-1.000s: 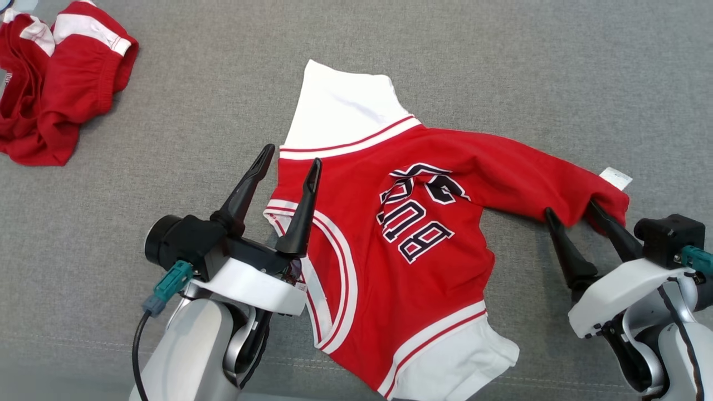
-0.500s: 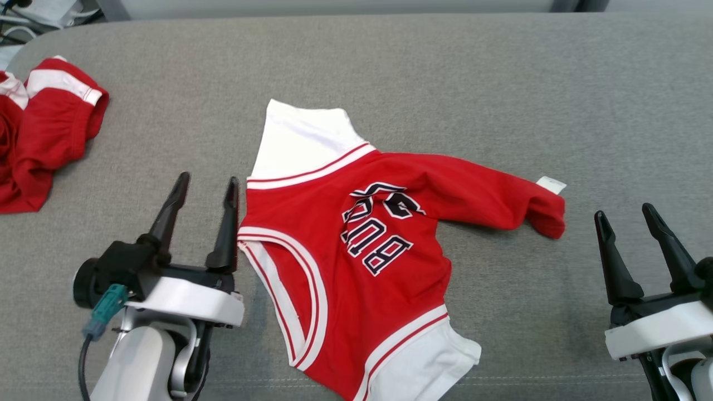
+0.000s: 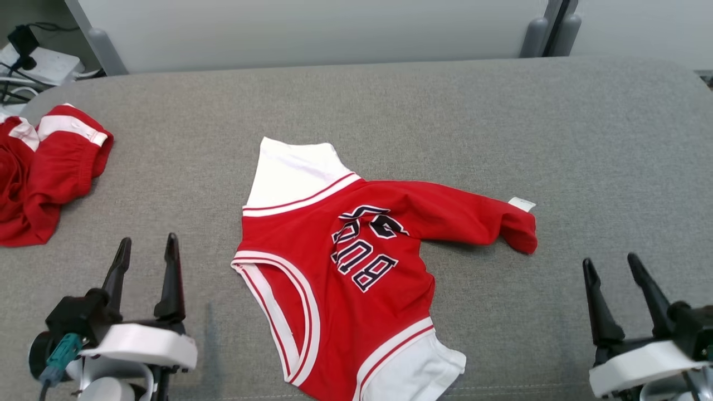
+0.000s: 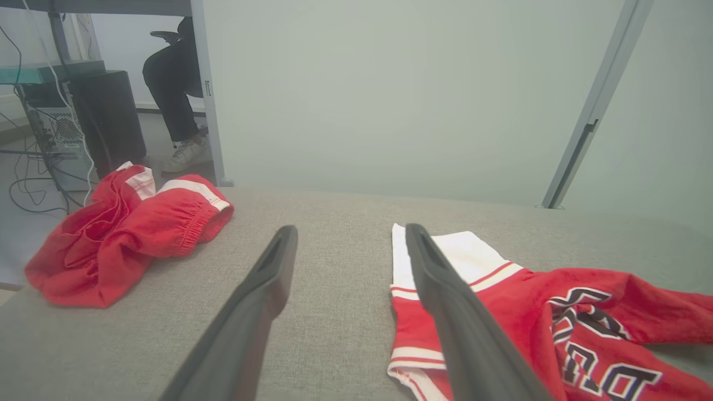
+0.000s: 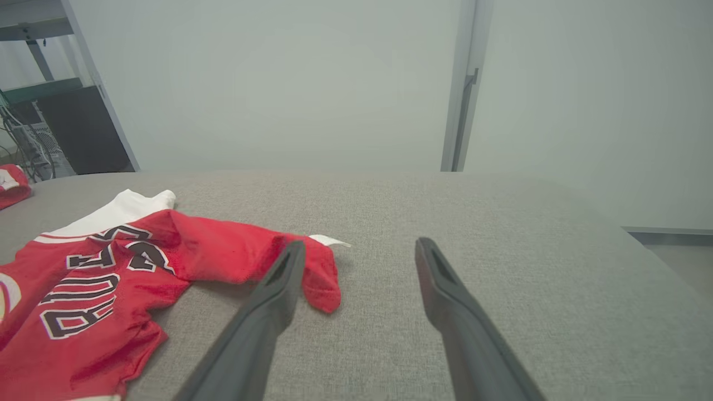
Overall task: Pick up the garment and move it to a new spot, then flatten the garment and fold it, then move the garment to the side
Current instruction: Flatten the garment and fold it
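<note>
Between my grippers, mid-cushion: the shirt [image 3: 356, 262], untouched.
Both gape wide and empty: left gripper [image 3: 149, 239] faces the collar [image 3: 308, 312], right gripper [image 3: 609, 259] sits nearer the crumpled hem [image 3: 518, 234]; shirt runs left-right.

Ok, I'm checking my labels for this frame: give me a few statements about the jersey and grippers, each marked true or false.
The jersey lies on the grey surface, lettering up. True.
The left gripper is shut on the jersey. False: it is open, clear of it.
The right gripper is open and holds nothing. True.
The other red garment lies on the jersey's right. False: it lies to its left.
A white tag sticks out at the jersey's right end. True.
</note>
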Motion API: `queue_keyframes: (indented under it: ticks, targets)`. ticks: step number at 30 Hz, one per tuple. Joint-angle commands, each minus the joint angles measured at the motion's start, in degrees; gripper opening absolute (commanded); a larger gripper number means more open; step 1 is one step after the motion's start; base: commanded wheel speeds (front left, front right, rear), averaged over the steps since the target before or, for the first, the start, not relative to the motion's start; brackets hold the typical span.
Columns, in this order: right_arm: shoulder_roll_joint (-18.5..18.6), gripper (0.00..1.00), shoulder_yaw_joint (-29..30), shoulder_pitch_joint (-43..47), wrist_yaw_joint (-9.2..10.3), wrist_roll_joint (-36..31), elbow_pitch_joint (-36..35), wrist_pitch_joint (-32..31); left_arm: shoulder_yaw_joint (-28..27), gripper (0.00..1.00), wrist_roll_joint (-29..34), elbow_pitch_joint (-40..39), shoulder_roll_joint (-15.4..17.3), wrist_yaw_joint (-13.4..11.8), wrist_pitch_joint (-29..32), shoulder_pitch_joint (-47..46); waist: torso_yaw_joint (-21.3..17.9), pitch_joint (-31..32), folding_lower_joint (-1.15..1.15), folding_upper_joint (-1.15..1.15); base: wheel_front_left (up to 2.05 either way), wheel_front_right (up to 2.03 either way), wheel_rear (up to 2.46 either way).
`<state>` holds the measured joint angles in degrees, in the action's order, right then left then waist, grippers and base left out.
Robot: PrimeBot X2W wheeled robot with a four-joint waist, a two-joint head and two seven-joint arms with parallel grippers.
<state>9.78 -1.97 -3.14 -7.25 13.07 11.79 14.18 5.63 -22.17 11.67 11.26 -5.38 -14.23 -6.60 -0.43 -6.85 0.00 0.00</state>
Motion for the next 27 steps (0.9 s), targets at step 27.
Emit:
queue_keyframes:
  ticks: [27]
  targets:
    - [-1.71,1.00,-1.50,7.93,-0.24,0.38,-4.97,0.82,-3.16,1.00,0.15,1.12,2.78,5.33,0.31,5.77,-0.71,6.68,0.00,0.00,0.00,0.00,0.00]
